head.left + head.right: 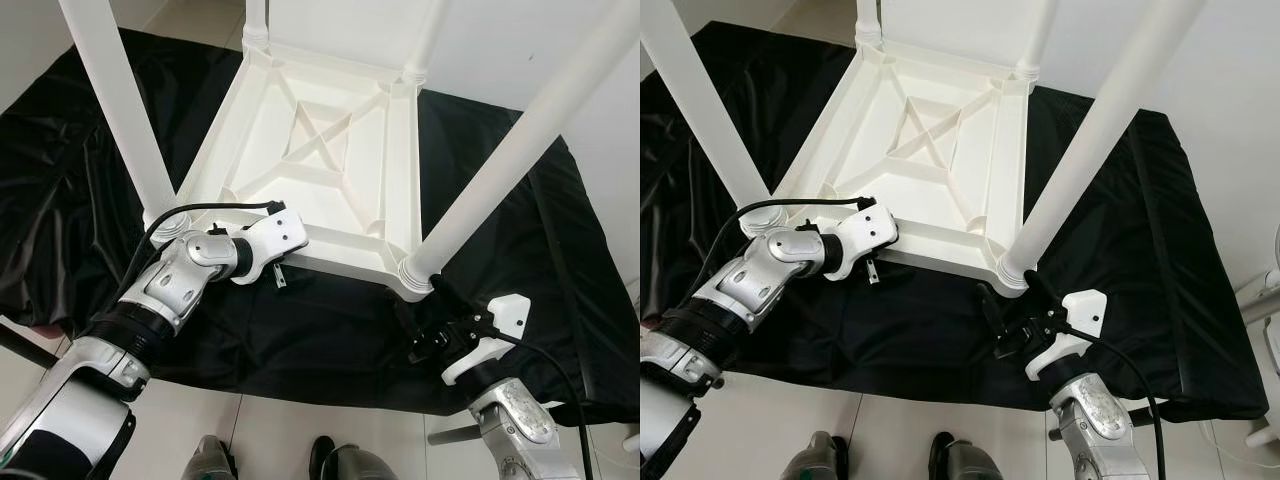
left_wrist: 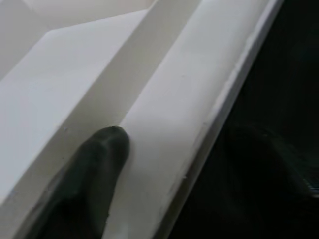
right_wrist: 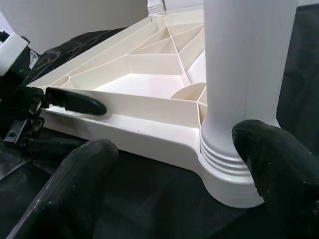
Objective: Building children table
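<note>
- Fingers (image 3: 84, 102) of the left gripper (image 1: 872, 262) are open around the near rim of the white children's table (image 1: 330, 130): in the right wrist view one black finger is lying over the top of the rim and the other is sitting below it on the outer side, and in the left wrist view a fingertip (image 2: 107, 149) is pressing on the white plastic just inside the edge.
- Fingers (image 3: 271, 164) of the right gripper (image 1: 1015, 305) are standing spread apart, one on each side of the collar at the foot of the near right leg (image 1: 1080, 150), close to it, though whether they are touching it cannot be told.
- Children's table is lying upside down, its ribbed underside with a cross-shaped brace facing up, and four white legs are rising from its corners.
- It is resting on a black cloth (image 1: 560, 270) that is covering a low worktop.
- Light tiled floor (image 1: 300, 440) is showing at the near edge, with the robot's feet (image 1: 965, 462) standing on it.
</note>
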